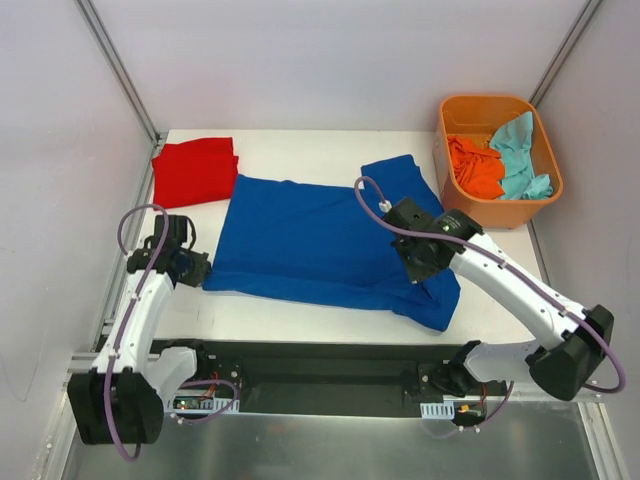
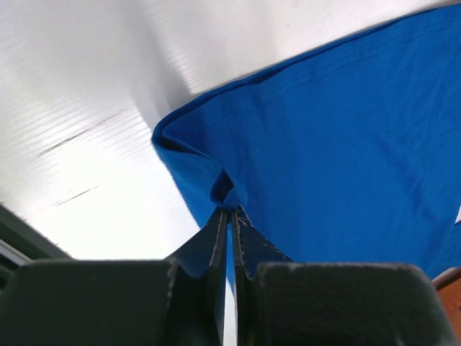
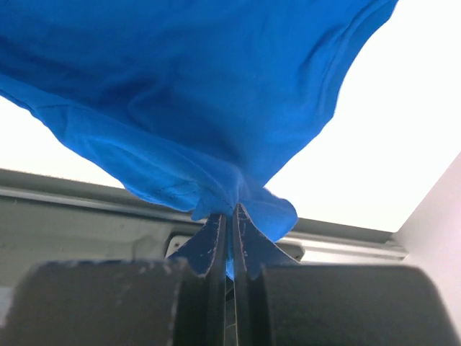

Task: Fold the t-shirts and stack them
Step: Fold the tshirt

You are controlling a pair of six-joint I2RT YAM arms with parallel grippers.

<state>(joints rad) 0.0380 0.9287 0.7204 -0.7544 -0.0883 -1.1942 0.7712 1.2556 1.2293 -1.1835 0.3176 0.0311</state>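
**Royal-blue t-shirt** (image 1: 320, 235): spread mostly flat across the middle of the desk (image 1: 300, 318), with one sleeve reaching toward the far right corner.

**Left end effector** (image 1: 195, 268): fingers pressed together on the blue shirt's near-left corner (the wrist view shows cloth puckered between them).

**Right end effector** (image 1: 425, 270): clamped on a bunched fold of the same shirt, close to its near-right corner.

**Red t-shirt** (image 1: 196, 170): folded, at the far left corner of the desk, just beside the blue shirt's far-left corner.

**Orange plastic tub** (image 1: 500, 212): at the far right corner. It holds a crumpled orange t-shirt (image 1: 475, 165) on the left and a teal t-shirt (image 1: 517, 150) on the right.
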